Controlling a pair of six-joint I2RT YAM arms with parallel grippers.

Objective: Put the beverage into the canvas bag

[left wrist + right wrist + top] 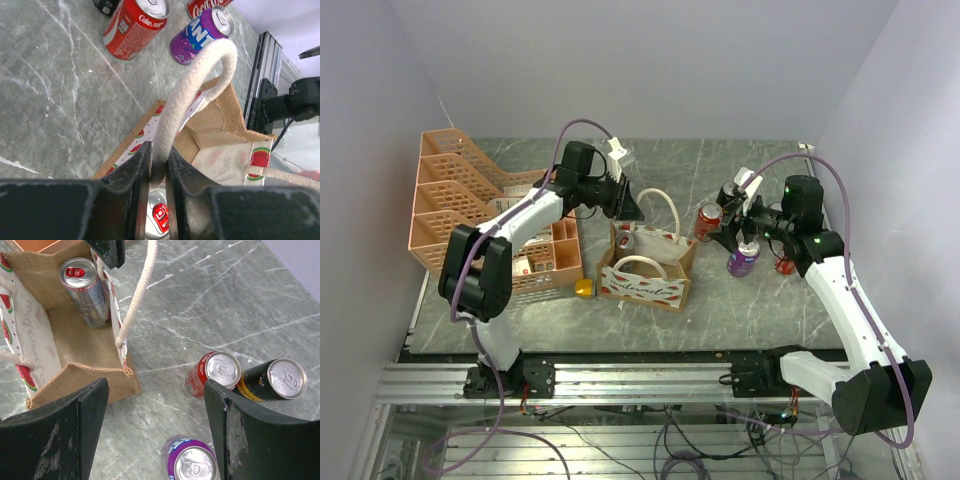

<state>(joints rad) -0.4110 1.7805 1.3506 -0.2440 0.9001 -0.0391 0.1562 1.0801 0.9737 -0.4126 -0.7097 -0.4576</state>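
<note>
The canvas bag (658,283) stands open mid-table, tan with watermelon print (227,117) (75,350). A silver can with a red tab (82,287) (159,216) stands inside it. My left gripper (625,205) (159,165) is shut on the bag's far white rope handle (200,85) and holds it up. Right of the bag stand a purple can (742,258) (192,464), a red cola can (708,220) (212,372) and a black can (272,380). My right gripper (735,238) (157,430) hangs open above the purple can and touches nothing.
An orange mesh tray rack (485,205) fills the left side, close behind the left arm. A small yellow object (583,287) lies between the rack and the bag. Another red can (785,265) sits under the right arm. The bag's near handle (640,262) arches over its front.
</note>
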